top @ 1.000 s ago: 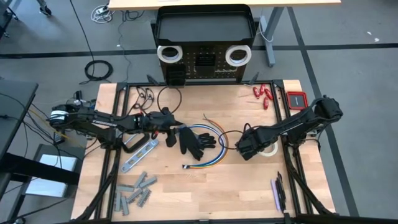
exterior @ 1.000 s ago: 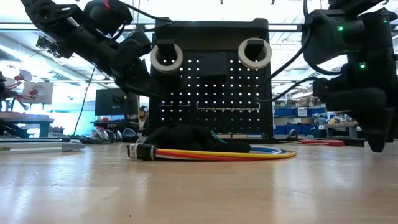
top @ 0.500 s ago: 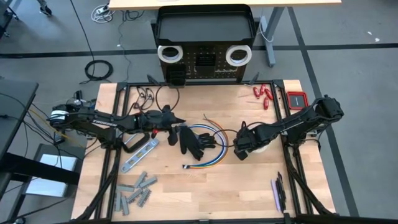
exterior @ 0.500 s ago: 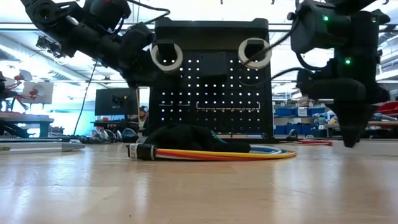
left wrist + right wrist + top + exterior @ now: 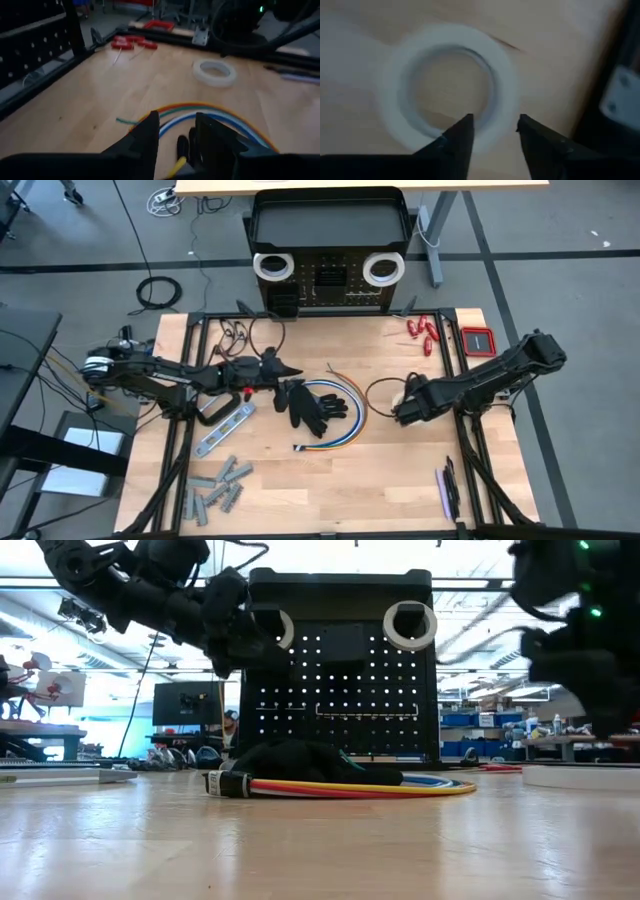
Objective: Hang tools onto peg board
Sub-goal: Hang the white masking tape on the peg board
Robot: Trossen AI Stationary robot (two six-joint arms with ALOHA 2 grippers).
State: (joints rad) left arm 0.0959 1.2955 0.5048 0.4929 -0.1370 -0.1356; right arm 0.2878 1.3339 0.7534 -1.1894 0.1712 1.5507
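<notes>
Right gripper (image 5: 492, 131) hovers over a white tape roll (image 5: 447, 87) lying flat on the table (image 5: 400, 480), fingers parted astride its rim, seemingly not gripping. Left gripper (image 5: 176, 131) is unclenched and empty above the coloured cables (image 5: 215, 112) (by the black glove (image 5: 312, 408)). Peg board (image 5: 330, 280) stands at the far edge, two tape rolls hung.

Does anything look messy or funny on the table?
Yes. A black glove lies on the coloured wires mid-table, and grey metal pieces lie scattered near the front-left corner.
</notes>
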